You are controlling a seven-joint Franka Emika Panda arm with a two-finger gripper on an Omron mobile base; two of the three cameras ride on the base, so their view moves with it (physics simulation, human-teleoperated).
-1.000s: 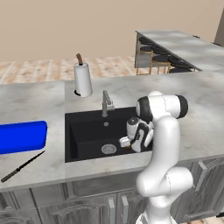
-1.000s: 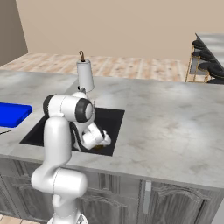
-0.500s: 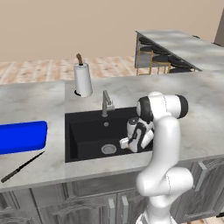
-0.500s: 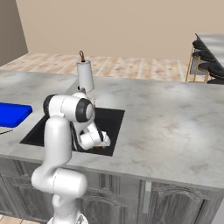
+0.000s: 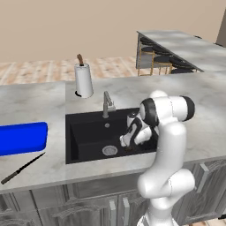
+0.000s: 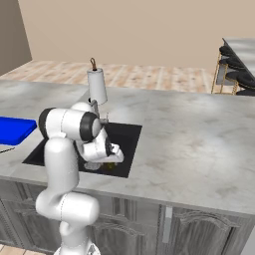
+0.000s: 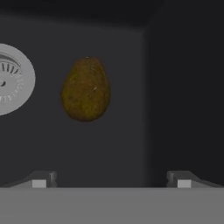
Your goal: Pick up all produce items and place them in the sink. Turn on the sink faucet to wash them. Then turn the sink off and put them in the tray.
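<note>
Inside the black sink [image 5: 88,128], low at centre frame in the left base view, with the end effector [image 7: 111,179] spread wide and gripping nothing, its two tips far apart at the bottom corners of the hand view. Brownish-yellow produce item [image 7: 85,89] resting on the basin floor in the upper middle of the hand view, just beside the silver drain [image 7: 11,78] at the left edge, apart from both tips and somewhat left of the midline between them. Likely step: handling the item at the sink for washing, though whether washing is finished cannot be told; no water visible at the faucet [image 5: 107,103]. To do it well: if washing is still to come, keep the tips spread and rise clear of the item, leaving it in the sink, before going on to the faucet.
</note>
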